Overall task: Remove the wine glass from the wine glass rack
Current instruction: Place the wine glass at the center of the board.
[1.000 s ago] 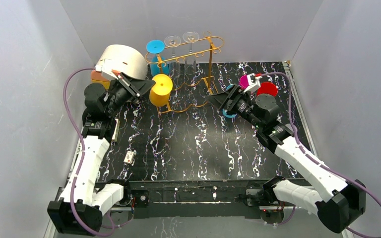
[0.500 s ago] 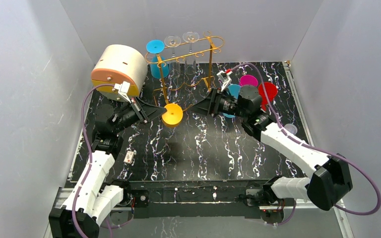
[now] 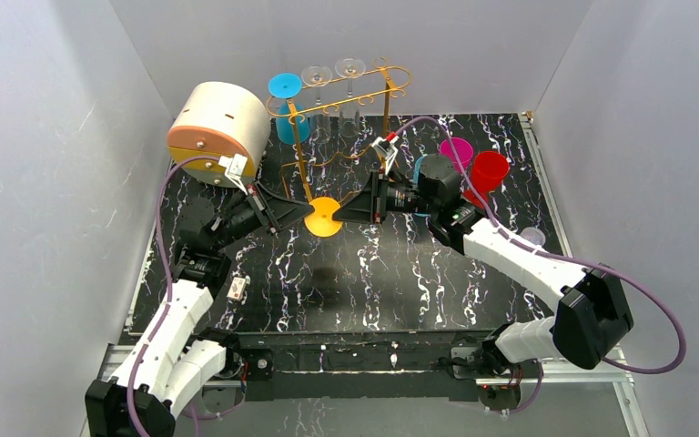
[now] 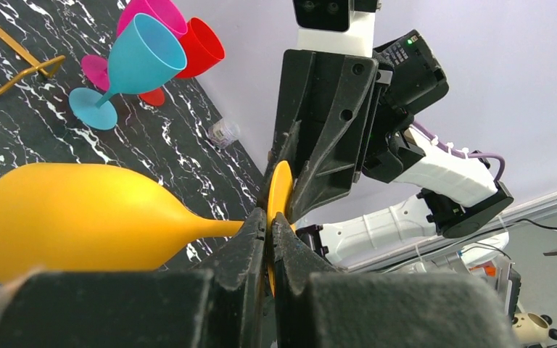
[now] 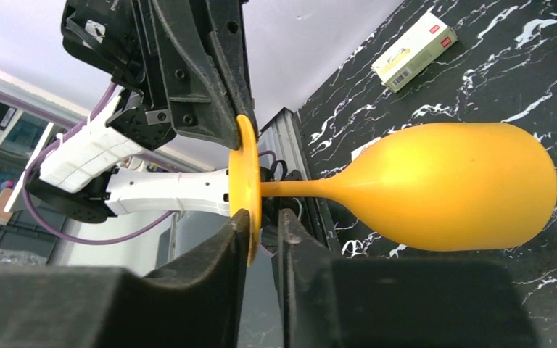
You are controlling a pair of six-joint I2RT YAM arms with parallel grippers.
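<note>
The yellow wine glass (image 4: 80, 217) is off the wine glass rack (image 3: 387, 100), held upside down in the air just in front of it, above the desk (image 3: 373, 273). L end effector (image 4: 270, 239) is clenched on the rim of the foot. R end effector (image 5: 265, 225) straddles the foot's rim from the opposite side w/ jaws part-open, prob. not gripping it. A blue glass (image 3: 284, 86) & clear glasses (image 3: 317, 75) hang on the rack.

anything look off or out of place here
Only the yellow wine glass: it hangs upside down in mid-air in front of the wine glass rack, foot clamped by the left gripper while the right gripper straddles its foot rim. Nothing looks spilled or broken.
</note>
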